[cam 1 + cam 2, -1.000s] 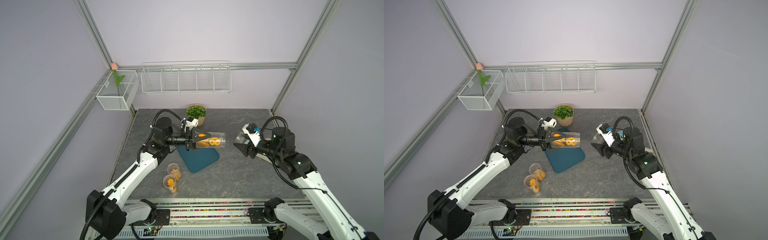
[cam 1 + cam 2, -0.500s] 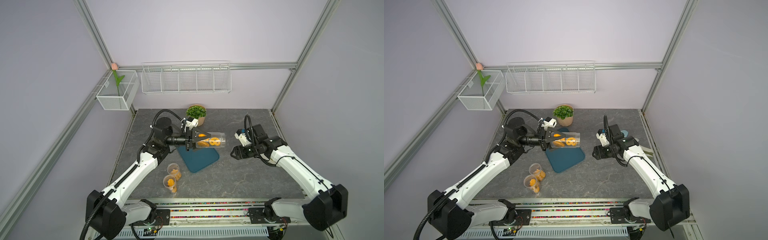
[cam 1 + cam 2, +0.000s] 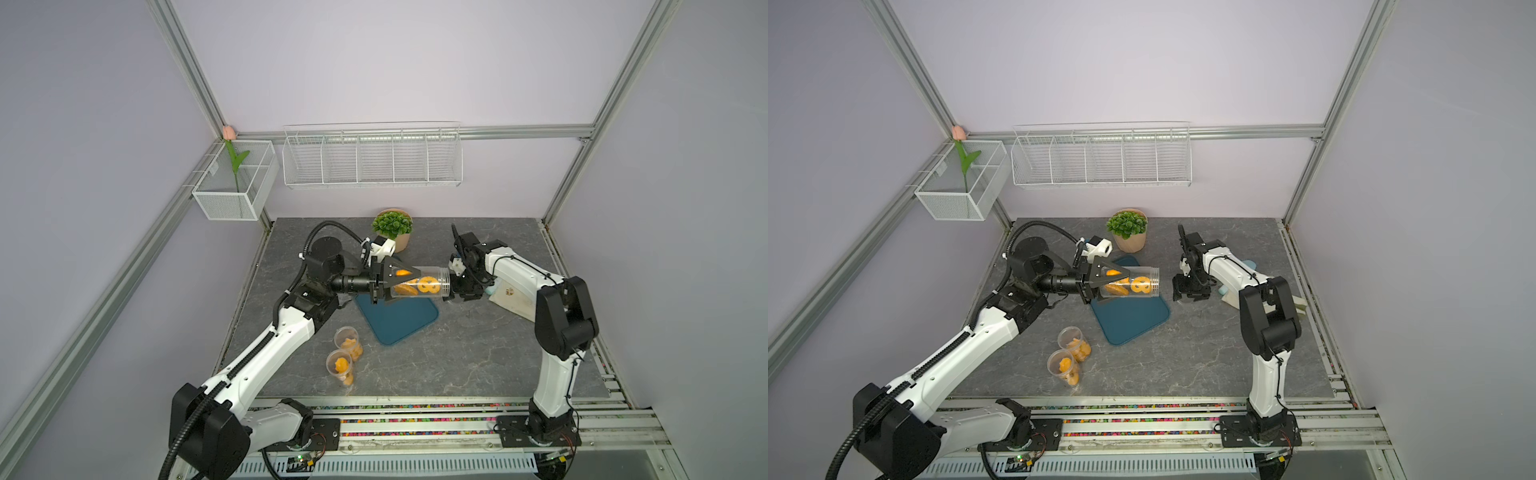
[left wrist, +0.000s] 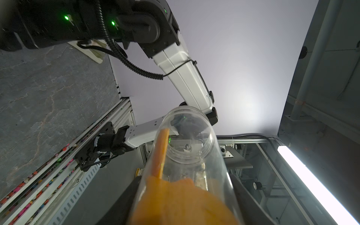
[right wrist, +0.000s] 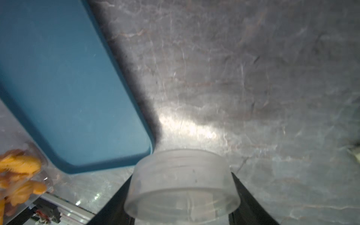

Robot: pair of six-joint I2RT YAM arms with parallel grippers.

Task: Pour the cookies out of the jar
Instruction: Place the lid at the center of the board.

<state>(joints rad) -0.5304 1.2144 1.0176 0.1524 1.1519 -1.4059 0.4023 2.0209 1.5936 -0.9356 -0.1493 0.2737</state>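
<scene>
The left claw point(image 3: 398, 285) is squeezed tight on the clear jar point(image 3: 434, 283), holding it sideways in the air over the blue tray point(image 3: 409, 328), with the cookies point(image 3: 428, 286) inside and its open mouth facing the right claw point(image 3: 1187, 293). That claw pinches the lid point(image 5: 183, 185) close beside the tray's corner, over bare grey table point(image 3: 457, 353).

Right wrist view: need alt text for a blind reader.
The right gripper grips a clear round lid, with grey marbled tabletop behind. A blue tray and clear cups of orange cookies lie beyond.
</scene>
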